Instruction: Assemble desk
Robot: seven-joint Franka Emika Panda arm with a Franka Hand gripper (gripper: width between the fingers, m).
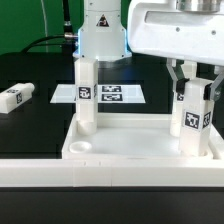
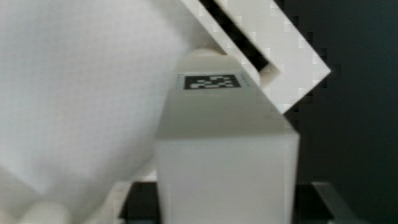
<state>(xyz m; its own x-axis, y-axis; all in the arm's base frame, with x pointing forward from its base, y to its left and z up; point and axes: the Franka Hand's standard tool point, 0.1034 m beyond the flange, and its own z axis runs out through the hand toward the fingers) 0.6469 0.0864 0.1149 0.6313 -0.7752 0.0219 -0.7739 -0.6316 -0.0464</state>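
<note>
**Item 1. Gripper** (image 1: 193, 88): sits at the exterior view's right, pointing down. Its two fingers (image 1: 178, 84) flank the upper end of a leg and appear pinched onto it. The wrist view is too close to confirm contact.

**Item 2. Gripped leg** (image 1: 193, 122): white, square in section and upright, with a black-and-white tag (image 1: 192, 120) on the side facing the camera. Its foot stands at the near corner of the tabletop on the exterior view's right. The pictures do not show whether it is fully seated in the socket. In the wrist view its top end (image 2: 222, 150) fills the middle of the picture.

**Item 3. Tabletop** (image 1: 135, 152): a white rectangular tray lying flat, just behind the long low wall (image 1: 100, 176). The near socket (image 1: 82, 146) on the exterior view's left is round, open and empty.

**Item 4. Standing leg** (image 1: 86, 95): upright in the far corner on the exterior view's left, tagged, with nothing touching it. Judged to be fitted.

**Item 5. Loose leg** (image 1: 15, 97): lies flat on the black table, well apart from the tray, toward the exterior view's left. It is not yet used.

**Item 6. Marker board** (image 1: 110, 94): flat on the table behind the tray.

**Progress (judgement):** two legs are in place and a third is being set, so the task is past its midpoint. The loose leg is yet to be fetched and fitted. A fourth leg stands in the far corner on the exterior view's right, partly behind the gripped leg, and the empty near socket awaits one
</note>
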